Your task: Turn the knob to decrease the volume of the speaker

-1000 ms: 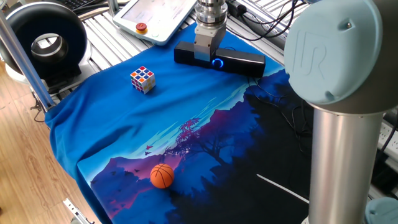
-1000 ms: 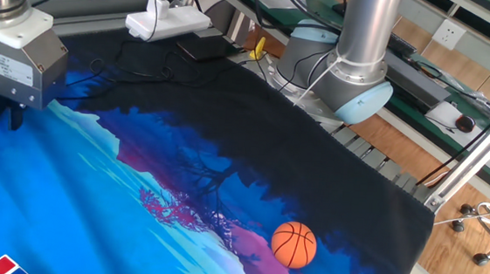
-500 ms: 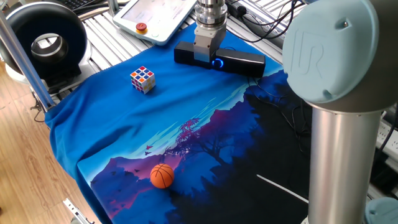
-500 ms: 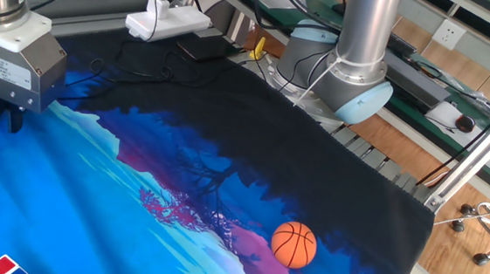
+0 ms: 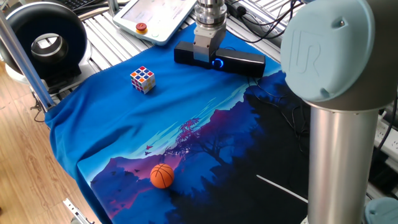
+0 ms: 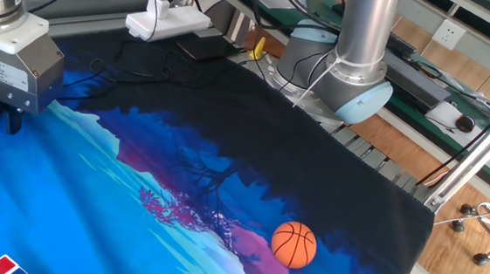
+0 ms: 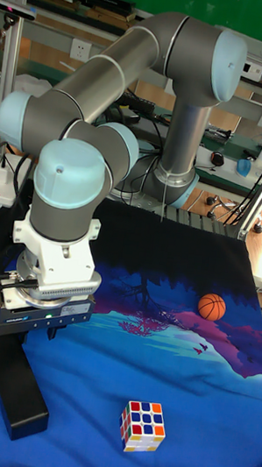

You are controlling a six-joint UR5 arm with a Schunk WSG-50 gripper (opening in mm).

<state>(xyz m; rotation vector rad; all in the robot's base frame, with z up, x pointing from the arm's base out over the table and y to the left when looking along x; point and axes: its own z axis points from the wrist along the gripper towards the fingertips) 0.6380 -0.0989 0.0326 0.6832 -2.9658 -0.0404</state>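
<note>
One fixed view, left to right: a black ring device at the far left; a puzzle cube on the blue cloth covering the tabletop; an orange ball near the front edge; a red button on a white pendant at the back. The speaker lies along the back of the cloth. The knob glows blue at its middle, just right of the gripper, which stands vertically over the bar.

Jaws: only partly in sight below the gripper body, so neither their opening nor any hold on the knob can be told.

Tall fixed view: the gripper body sits directly above the speaker, and the knob is covered.

Risks: if the jaws sit off-centre on the small knob, a wrist turn would likely slip off it or drag the light speaker across the cloth. Turning the wrong way would raise the volume.
</note>
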